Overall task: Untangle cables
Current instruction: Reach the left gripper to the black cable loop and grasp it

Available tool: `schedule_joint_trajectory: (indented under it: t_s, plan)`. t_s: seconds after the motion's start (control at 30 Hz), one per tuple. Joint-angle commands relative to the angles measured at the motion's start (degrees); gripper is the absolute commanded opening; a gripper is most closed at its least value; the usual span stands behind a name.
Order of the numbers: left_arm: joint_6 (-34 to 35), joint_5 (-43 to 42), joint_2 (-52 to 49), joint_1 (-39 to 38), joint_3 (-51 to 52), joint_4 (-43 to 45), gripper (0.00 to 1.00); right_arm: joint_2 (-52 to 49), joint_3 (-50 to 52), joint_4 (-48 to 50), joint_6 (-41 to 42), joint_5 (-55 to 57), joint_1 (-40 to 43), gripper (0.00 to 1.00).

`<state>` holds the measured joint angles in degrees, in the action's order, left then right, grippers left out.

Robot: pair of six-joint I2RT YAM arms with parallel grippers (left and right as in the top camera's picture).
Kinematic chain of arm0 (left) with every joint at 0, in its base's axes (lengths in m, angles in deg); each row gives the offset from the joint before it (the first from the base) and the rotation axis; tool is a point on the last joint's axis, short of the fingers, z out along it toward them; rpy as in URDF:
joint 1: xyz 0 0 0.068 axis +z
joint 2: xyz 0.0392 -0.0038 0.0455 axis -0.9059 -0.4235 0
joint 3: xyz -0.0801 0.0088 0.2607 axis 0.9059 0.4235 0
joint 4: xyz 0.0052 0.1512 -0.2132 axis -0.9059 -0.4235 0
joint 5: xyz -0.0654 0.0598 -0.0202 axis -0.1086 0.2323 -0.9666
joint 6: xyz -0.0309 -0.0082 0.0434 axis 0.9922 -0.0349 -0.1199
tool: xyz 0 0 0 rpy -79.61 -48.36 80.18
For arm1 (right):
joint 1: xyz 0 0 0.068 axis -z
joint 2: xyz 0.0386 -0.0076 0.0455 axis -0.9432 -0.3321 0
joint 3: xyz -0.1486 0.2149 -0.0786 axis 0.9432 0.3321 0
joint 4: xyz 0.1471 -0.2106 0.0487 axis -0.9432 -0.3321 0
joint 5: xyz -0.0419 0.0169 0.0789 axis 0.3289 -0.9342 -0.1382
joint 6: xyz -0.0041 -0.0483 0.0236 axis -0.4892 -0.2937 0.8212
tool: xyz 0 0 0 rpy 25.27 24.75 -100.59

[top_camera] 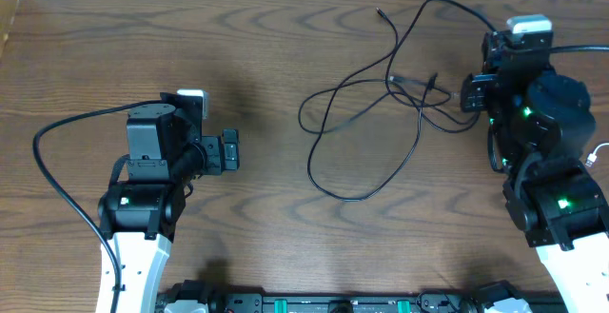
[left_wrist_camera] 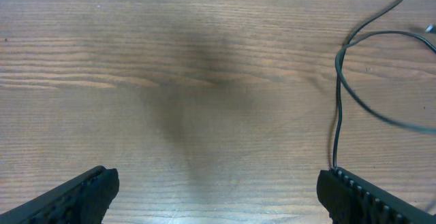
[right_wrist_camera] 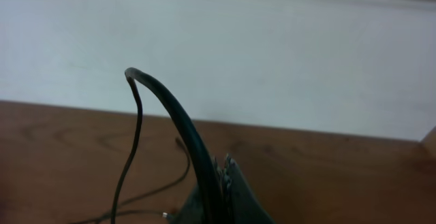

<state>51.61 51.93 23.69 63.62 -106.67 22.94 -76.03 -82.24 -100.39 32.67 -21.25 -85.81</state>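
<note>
Thin black cables (top_camera: pixel 366 113) lie in crossing loops on the wooden table, right of centre, with small plug ends (top_camera: pixel 380 12) near the far side. One black strand arcs up from the tangle to my right gripper (top_camera: pixel 473 92). In the right wrist view this cable (right_wrist_camera: pixel 160 94) bends over sharply and runs down between the closed jaws of the right gripper (right_wrist_camera: pixel 221 175). My left gripper (top_camera: pixel 233 149) hovers open over bare wood, well left of the tangle. Its fingers (left_wrist_camera: pixel 75 195) stand wide apart, and a cable loop (left_wrist_camera: pixel 338 101) lies just beyond the right finger. A short white cord (top_camera: pixel 597 154) peeks out at the far right edge.
The table's far edge meets a pale wall (right_wrist_camera: pixel 272 54). The thick black arm cable (top_camera: pixel 57 175) curves out to the left of the left arm. Robot bases and hardware (top_camera: pixel 333 303) line the near edge.
</note>
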Motion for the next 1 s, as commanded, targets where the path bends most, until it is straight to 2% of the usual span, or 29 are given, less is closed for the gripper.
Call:
schedule_joint_trajectory:
  t_s: [0.0, 0.3, 0.4, 0.47, 0.57, 0.7, 0.97]
  plan:
    - [0.28, -0.09, 0.28, 0.24, -1.25, -0.15, 0.98, -1.05, -0.55, -1.81, 2.91, 0.17, 0.26, 0.01]
    - [0.35, -0.39, 0.28, 0.24, -1.25, -0.48, 0.98, -1.95, -0.55, -2.03, 4.94, 0.07, 0.26, 0.01]
    - [0.28, -8.04, 0.09, 0.24, -1.25, -1.2, 0.98, -1.95, -0.55, -2.05, 5.01, -1.11, 0.28, 0.01]
    - [0.26, -19.19, -0.7, 0.22, -1.25, -1.22, 0.98, -1.95, -0.55, -2.05, 5.22, -1.11, 0.26, 0.01]
    - [-0.9, -27.87, -2.45, 0.22, -1.25, -1.68, 0.98, -1.95, -0.55, -2.03, 6.32, -1.11, 0.28, 0.01]
    - [-9.88, -37.59, -5.75, -0.28, -1.25, -3.26, 0.98, -1.95, -0.55, -1.95, 6.32, -1.16, 0.26, 0.01]
    - [-10.45, -38.88, -13.22, -5.14, -1.25, -3.98, 0.98, -1.95, -0.55, -1.88, 8.22, -2.4, 0.28, 0.01]
